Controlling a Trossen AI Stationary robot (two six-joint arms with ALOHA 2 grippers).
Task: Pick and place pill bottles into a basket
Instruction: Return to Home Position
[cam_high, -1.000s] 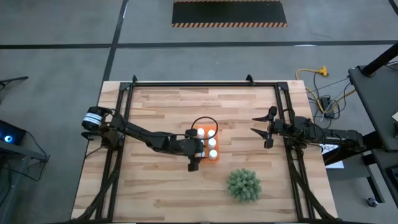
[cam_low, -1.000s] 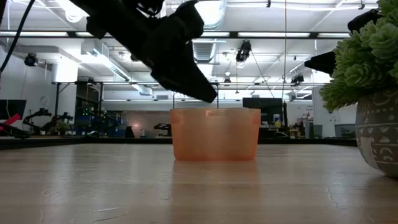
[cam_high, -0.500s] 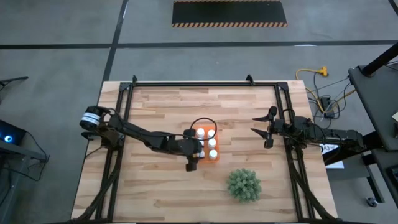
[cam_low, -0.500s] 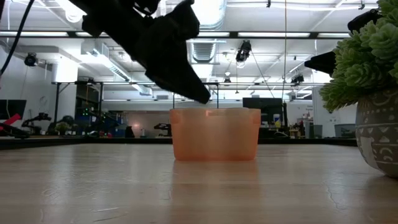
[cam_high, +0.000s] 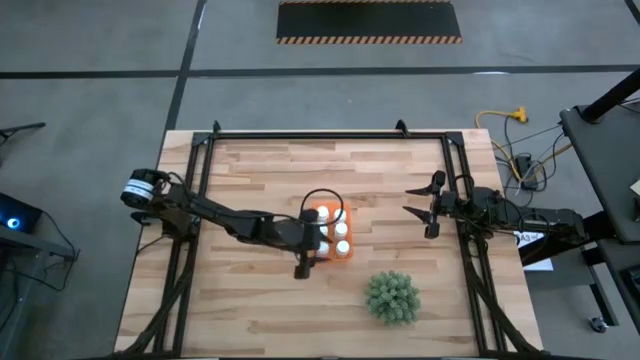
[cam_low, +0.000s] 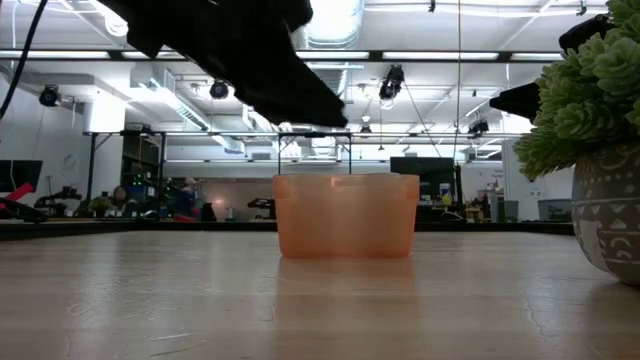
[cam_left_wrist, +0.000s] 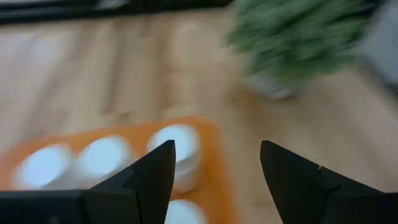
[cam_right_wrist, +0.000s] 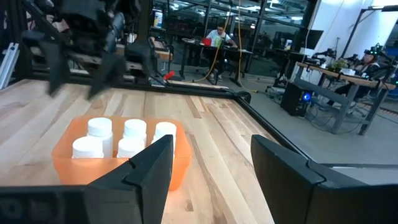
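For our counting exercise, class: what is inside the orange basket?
White pill bottles stand upright in two rows in the basket. Five caps show in the right wrist view; the right gripper covers the near corner, so a sixth cannot be confirmed.

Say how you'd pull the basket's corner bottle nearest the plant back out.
Take the corner bottle by its cap, coming straight down from above. It stands upright, the cap sits no higher than the basket rim, and walls and neighbouring bottles probably block any side approach.
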